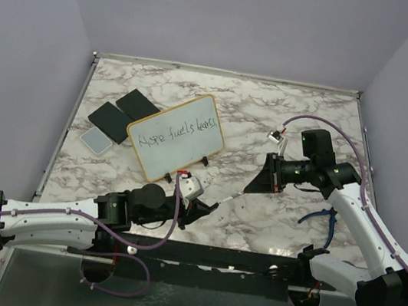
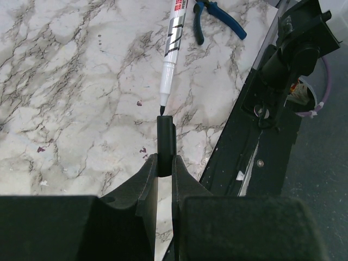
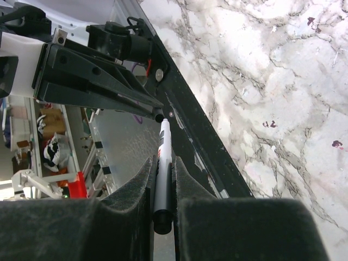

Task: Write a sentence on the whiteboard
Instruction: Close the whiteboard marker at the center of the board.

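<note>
While the left gripper (image 2: 165, 169) is pinching a short black plastic cap (image 2: 166, 138), the right gripper (image 3: 163, 176) is clamping a slim white marker (image 3: 162, 157), tip just beside it.

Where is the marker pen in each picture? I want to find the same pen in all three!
Top external: the marker is a thin white stick low in the middle, between the two hands.
Left wrist: top middle, tip pointing down at the black cap.
Right wrist: bottom middle, pinched in the right hand.
Shared landmark: the left hand, holding the cap, shows in every view.
</note>
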You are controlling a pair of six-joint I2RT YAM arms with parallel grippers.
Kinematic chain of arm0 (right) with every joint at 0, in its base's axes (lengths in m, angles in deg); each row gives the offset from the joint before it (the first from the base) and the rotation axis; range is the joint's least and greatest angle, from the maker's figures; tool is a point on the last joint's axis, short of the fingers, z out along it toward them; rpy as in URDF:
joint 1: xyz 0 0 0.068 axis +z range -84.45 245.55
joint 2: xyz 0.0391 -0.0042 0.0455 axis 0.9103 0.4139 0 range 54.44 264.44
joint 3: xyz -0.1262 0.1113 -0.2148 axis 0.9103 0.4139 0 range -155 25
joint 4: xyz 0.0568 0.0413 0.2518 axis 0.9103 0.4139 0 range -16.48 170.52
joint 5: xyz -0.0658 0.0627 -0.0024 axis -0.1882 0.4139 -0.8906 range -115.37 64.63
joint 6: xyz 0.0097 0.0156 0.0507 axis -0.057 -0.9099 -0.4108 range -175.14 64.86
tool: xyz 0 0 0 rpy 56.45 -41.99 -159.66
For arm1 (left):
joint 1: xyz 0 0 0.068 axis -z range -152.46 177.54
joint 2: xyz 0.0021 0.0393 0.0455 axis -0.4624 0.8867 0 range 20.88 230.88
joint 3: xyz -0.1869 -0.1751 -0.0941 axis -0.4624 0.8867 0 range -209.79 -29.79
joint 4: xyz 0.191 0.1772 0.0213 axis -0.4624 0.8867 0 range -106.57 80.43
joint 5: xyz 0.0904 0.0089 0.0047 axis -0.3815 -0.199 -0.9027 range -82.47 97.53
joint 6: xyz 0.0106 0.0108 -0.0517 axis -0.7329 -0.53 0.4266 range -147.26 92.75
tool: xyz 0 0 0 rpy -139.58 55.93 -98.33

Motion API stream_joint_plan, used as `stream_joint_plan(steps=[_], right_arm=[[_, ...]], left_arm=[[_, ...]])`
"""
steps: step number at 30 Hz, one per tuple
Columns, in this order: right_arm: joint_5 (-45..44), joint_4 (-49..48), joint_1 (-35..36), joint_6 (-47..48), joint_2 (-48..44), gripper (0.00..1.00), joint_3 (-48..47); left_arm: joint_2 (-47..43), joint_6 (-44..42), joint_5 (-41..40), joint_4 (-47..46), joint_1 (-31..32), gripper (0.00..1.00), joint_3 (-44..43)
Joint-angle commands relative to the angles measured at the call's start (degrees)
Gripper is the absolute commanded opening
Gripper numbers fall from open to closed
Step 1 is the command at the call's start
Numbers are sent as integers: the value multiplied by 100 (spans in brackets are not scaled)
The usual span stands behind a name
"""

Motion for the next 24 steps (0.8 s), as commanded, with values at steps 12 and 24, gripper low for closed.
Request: stream_joint_plan(steps=[12,24], right_arm=[[224,83,-30,80,-20,1,-26],[285,74,-25,75,-86,1,-21]], left_arm=[[-33,-49,98,-129,-3,0,-110],[54,-55,47,-127,-11,0,-95]])
